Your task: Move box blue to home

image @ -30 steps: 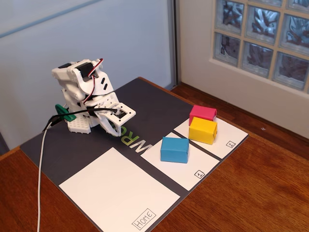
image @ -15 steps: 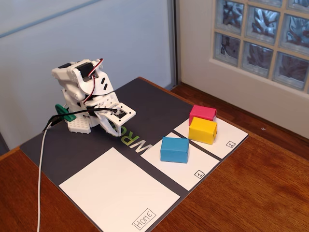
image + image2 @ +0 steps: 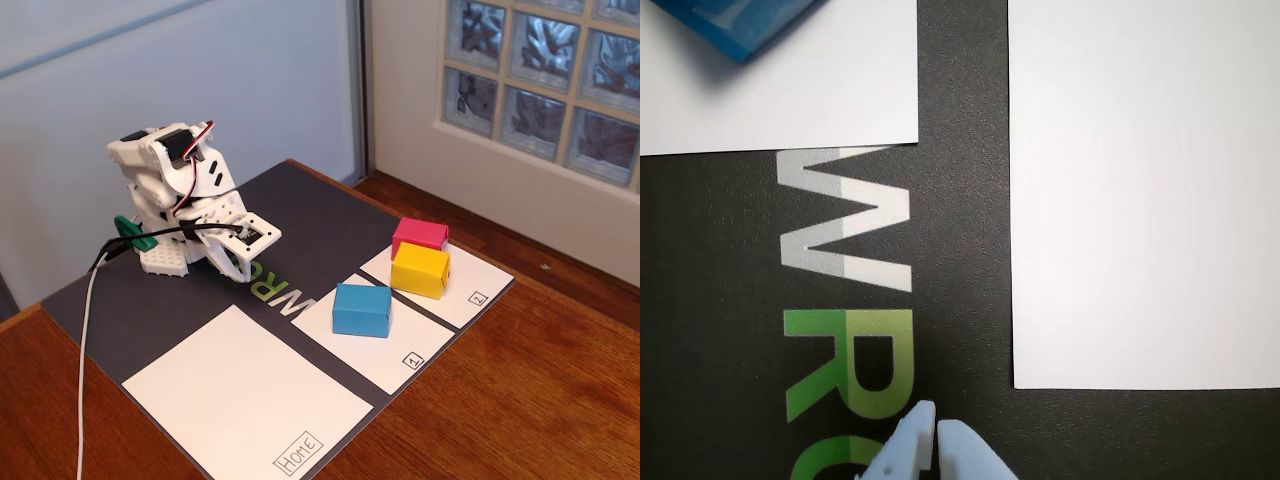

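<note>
Box blue (image 3: 361,309): sits on white panel marked "1" (image 3: 380,330), mid-right of dark grey mat (image 3: 300,215) in fixed view; upright, untouched. In wrist view only its corner (image 3: 740,25) shows at top left, on panel edge.
Home (image 3: 240,395): largest white panel, near-left of mat, w/ boxed "Home" label (image 3: 299,453) at its near corner; well apart from box blue.
Yellow block (image 3: 420,270) & pink-red block (image 3: 420,235): on panel "2", right of box blue, touching each other, pink-red farther back.
Arm (image 3: 180,200): white, folded at far-left of mat, cables trailing off toward near left.
Hand (image 3: 937,428): fingertips together, closed on nothing, low over mat lettering (image 3: 845,300).
Bench (image 3: 530,400): brown wood.
</note>
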Robot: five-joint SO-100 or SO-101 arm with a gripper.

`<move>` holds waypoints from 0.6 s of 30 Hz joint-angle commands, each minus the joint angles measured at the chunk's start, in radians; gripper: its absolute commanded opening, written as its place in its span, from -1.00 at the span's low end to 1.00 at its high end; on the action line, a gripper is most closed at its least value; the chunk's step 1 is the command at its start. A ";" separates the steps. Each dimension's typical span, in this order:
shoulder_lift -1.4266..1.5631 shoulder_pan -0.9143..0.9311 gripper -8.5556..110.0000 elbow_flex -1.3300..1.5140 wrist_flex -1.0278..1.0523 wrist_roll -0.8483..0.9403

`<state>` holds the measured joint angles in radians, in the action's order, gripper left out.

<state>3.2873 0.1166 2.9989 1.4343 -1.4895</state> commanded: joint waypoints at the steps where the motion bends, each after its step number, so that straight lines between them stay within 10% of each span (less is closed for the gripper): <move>1: 0.052 0.008 -0.86 0.040 0.021 -0.003; 18: 0.051 0.020 -0.86 0.018 0.011 0.023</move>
<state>3.2873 0.1166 2.9989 1.4343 -1.4849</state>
